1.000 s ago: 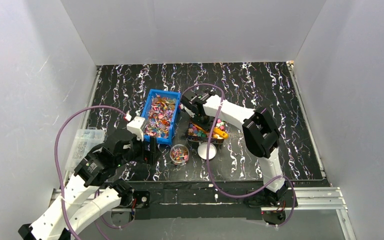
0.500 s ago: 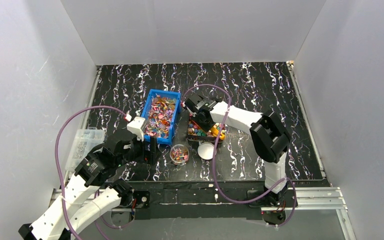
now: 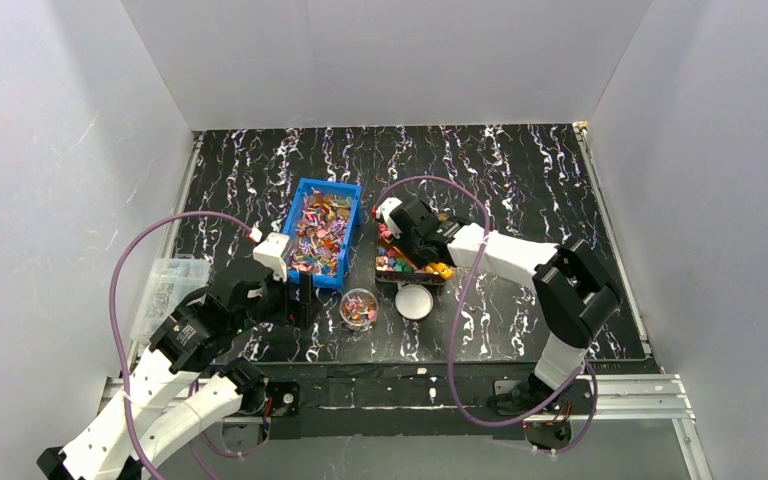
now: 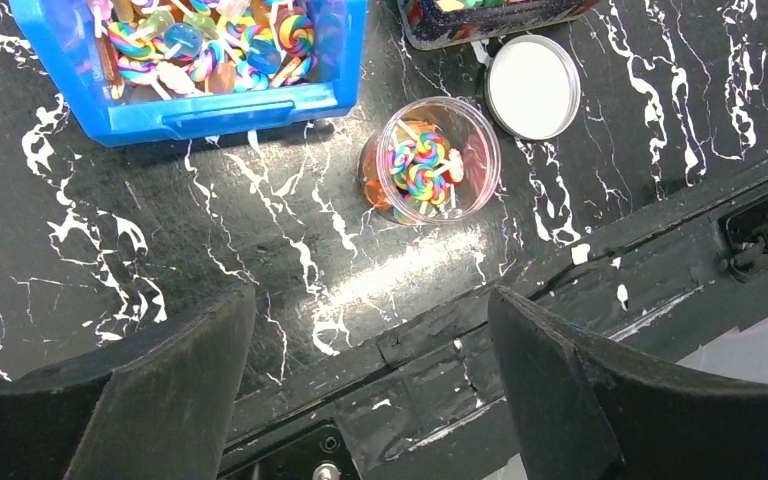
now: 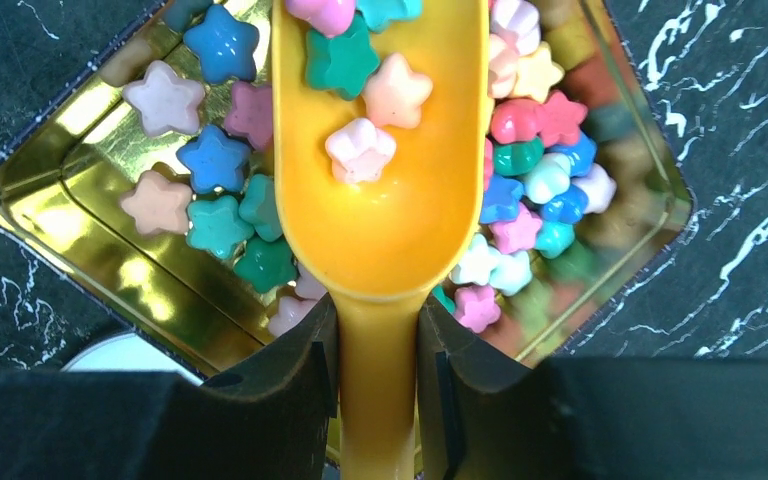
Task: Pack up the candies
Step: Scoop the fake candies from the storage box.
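Two end effectors are in view. The left end effector (image 4: 370, 385) is spread wide and empty over the near edge of the surface (image 4: 290, 260), and nothing is touched by its fingers. Just beyond it a clear jar (image 4: 430, 160) is stood upright and uncapped, with a few swirl-patterned wrapped candies (image 4: 415, 170) inside. A white lid (image 4: 532, 88) is laid flat just right of the jar. A clear plastic box (image 3: 167, 285) is parked at the left edge of the surface, well apart from the rest.

Behind the lid a gold-lined tin (image 5: 55, 205) is set, part filled with star candies (image 5: 218, 45) in blue, teal, pink, red and pale yellow. The right end effector (image 5: 378, 365) is clamped narrow on the handle of a yellow scoop (image 5: 385, 215). The scoop bowl is positioned over the tin and loaded with several stars. Contact with the candies below cannot be told.

Left of the tin, a blue bin (image 4: 190, 108) is filled with more wrapped candies.
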{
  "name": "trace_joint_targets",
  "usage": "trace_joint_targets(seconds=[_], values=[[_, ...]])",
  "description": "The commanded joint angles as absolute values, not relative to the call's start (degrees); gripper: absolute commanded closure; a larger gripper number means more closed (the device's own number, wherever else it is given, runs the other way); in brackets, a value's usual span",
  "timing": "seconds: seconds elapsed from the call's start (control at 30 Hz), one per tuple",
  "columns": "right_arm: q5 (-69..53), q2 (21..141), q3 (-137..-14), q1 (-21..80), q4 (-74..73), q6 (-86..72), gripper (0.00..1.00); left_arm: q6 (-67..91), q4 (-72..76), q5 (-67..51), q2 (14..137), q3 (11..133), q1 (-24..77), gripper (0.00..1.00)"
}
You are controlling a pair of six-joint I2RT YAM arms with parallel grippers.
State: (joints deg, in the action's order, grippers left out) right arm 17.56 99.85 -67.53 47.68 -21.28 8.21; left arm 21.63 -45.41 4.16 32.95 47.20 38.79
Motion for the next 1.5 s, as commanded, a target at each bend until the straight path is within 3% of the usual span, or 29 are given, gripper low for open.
trace_joint_targets(seconds=[0.0, 0.7, 1.13, 1.47], values=[[16.25, 94.39, -65.07, 47.51, -12.65, 10.81, 0.99, 21.77, -45.14, 5.85, 33.12, 46.34, 38.62, 0.14], [14.29, 81.18, -54.30, 45.99, -10.20, 13.62, 0.99, 21.88, -45.18, 6.68, 33.99, 46.32, 38.60, 0.14], [8.24, 72.38, -55.86, 46.29, -21.99, 11.10, 0.99, 22.14, -45.29, 7.69, 32.72, 46.41, 38.67, 0.14], [6.27, 68.45, -59.91, 52.25, -33.37, 9.31, 0.99, 22.33, -45.30, 8.24, 30.83, 46.41, 38.63, 0.13]])
